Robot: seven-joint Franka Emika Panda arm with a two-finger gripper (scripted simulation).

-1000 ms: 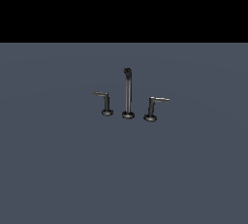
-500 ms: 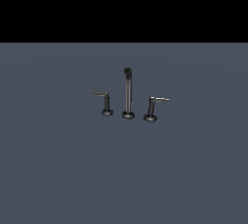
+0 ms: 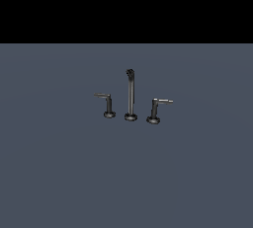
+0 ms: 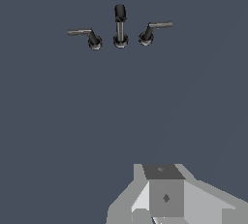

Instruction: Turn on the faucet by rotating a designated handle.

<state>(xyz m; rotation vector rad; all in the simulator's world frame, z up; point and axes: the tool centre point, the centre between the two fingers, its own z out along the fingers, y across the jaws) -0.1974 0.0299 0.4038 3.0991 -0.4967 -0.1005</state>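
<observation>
The faucet (image 3: pixel 131 96) is a small dark metal set on the flat grey surface: a tall thin spout with a handle on each side. The handle (image 3: pixel 155 109), on the exterior view's right, has a slanted stem and a bright silvery lever bar. The wrist view shows the faucet (image 4: pixel 120 26) and the handle (image 4: pixel 149 32) far ahead of my gripper (image 4: pixel 164 198). Only grey parts of the gripper show at that picture's edge, well apart from the faucet and holding nothing I can see. The arm does not appear in the exterior view.
The other handle (image 3: pixel 107 105), with an upright stem and a duller lever, stands on the exterior view's left of the spout. The grey floor (image 3: pixel 126 172) stretches flat all around the set.
</observation>
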